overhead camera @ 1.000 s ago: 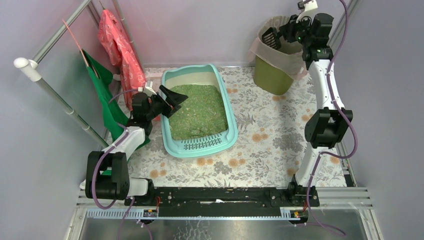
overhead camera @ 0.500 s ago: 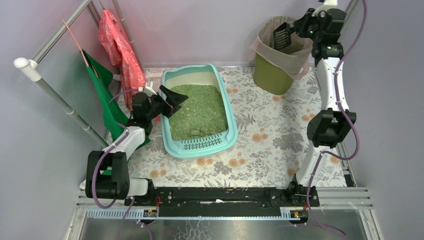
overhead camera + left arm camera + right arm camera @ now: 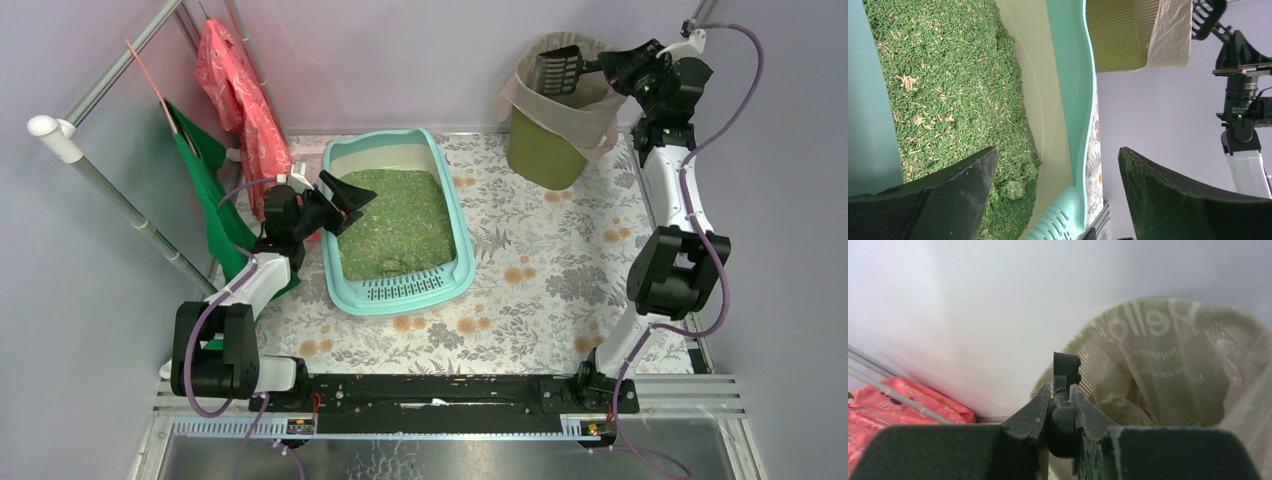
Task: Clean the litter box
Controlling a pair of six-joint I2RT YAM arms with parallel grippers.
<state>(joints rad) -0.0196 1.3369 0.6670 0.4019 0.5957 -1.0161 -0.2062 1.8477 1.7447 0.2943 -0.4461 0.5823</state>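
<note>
Where the floral table (image 3: 540,290) is spread, the litter box (image 3: 405,290) is set left of centre, green granules (image 3: 395,215) inside. An olive bin (image 3: 540,155) is placed at the far right. The left gripper (image 3: 352,205) is held wide open over the box's left rim. A black scoop (image 3: 557,68) is clamped in the right gripper (image 3: 605,68) above the bin.

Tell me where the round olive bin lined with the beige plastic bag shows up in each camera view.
Top external: round olive bin with beige plastic bag liner, upper right by the back wall.
Left wrist: its ribbed side along the top edge, right of centre.
Right wrist: its open mouth fills the right half.
Shared landmark: black slotted plastic scoop at the bin's mouth.
</note>
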